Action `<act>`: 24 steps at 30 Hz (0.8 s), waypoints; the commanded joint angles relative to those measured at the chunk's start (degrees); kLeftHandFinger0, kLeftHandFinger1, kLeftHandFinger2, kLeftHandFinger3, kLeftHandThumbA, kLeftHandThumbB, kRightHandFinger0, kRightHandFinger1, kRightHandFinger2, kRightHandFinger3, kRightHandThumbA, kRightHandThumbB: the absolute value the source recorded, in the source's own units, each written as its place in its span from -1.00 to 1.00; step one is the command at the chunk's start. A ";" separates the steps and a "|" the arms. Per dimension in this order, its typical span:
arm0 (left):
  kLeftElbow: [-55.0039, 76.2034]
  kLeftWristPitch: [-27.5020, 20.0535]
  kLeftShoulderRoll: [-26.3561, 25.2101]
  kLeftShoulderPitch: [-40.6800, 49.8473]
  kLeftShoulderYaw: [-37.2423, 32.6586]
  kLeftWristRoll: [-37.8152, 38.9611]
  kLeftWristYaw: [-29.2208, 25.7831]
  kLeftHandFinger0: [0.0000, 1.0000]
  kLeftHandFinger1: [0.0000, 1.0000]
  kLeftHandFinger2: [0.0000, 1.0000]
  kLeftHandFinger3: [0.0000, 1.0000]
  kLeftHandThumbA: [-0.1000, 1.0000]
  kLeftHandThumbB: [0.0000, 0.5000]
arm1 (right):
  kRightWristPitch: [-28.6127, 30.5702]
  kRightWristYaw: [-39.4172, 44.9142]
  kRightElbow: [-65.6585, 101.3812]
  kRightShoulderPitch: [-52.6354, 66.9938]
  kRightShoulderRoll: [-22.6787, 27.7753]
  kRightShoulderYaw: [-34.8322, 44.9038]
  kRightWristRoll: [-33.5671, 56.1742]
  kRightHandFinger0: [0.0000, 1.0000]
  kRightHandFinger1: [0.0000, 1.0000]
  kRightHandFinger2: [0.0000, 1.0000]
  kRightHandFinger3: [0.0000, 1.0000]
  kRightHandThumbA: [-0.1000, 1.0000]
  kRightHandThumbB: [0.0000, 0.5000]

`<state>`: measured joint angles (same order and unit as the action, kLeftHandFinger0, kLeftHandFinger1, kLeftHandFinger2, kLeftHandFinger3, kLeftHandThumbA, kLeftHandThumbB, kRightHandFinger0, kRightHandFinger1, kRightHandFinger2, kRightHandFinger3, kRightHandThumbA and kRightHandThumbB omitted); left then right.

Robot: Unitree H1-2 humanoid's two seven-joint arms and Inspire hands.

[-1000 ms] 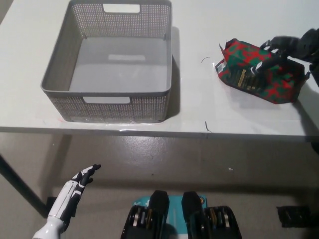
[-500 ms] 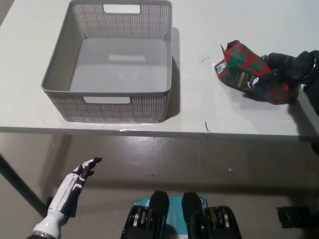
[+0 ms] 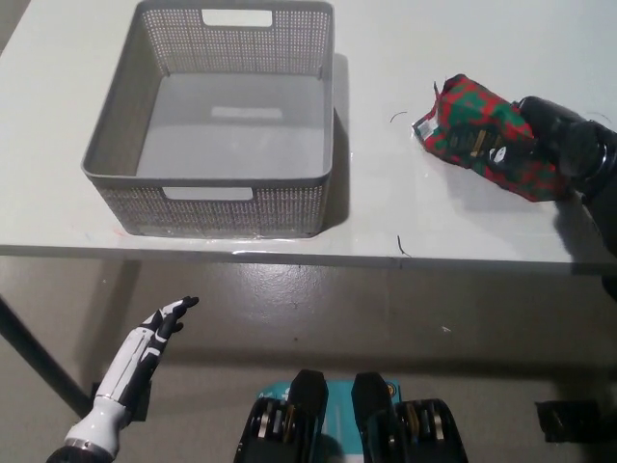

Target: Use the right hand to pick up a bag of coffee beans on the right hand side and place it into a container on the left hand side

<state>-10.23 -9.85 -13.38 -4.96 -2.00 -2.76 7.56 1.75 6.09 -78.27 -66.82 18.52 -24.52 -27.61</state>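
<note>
A red and green patterned coffee bag is at the right of the white table. My black right hand is shut on the bag's right end. The grey mesh container stands on the left part of the table with nothing inside it. My white left hand rests below the table's front edge at the lower left, fingers apart and holding nothing.
The table's front edge runs across the middle of the picture, with grey floor below it. A dark table leg slants at the far left.
My right hand has closed round the bag's right end, so the bag now looks narrower. The left hand has shifted slightly.
</note>
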 commanded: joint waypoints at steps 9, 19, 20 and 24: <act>0.52 -1.25 -1.12 -1.94 -0.07 -0.03 1.02 1.00 1.00 1.00 1.00 1.00 -0.10 | 7.19 -20.69 -0.78 1.70 0.32 5.08 2.20 -0.94 0.00 0.82 0.80 -1.00 -0.31; 0.00 -1.40 -1.03 -1.74 0.12 -0.36 0.80 1.00 1.00 1.00 1.00 1.00 -0.14 | 13.29 -26.35 3.81 -5.18 2.91 8.47 2.17 -0.85 0.09 0.89 0.89 -1.00 -0.40; 0.14 -1.17 -0.88 -1.47 0.23 -0.17 0.79 1.00 1.00 1.00 1.00 1.00 -0.13 | 13.51 -25.82 4.62 -6.68 3.23 9.04 2.61 -0.96 -0.03 0.81 0.82 -1.00 -0.41; 0.11 -1.32 -0.80 -0.99 0.26 -0.12 0.82 1.00 1.00 1.00 1.00 1.00 -0.19 | 11.99 -24.17 7.53 -11.05 3.26 10.60 3.47 -0.95 0.22 0.96 1.00 -1.00 -0.58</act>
<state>-10.48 -9.87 -13.40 -5.64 -1.99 -2.81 8.15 9.73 -13.87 -76.31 -66.54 19.25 -16.45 -26.26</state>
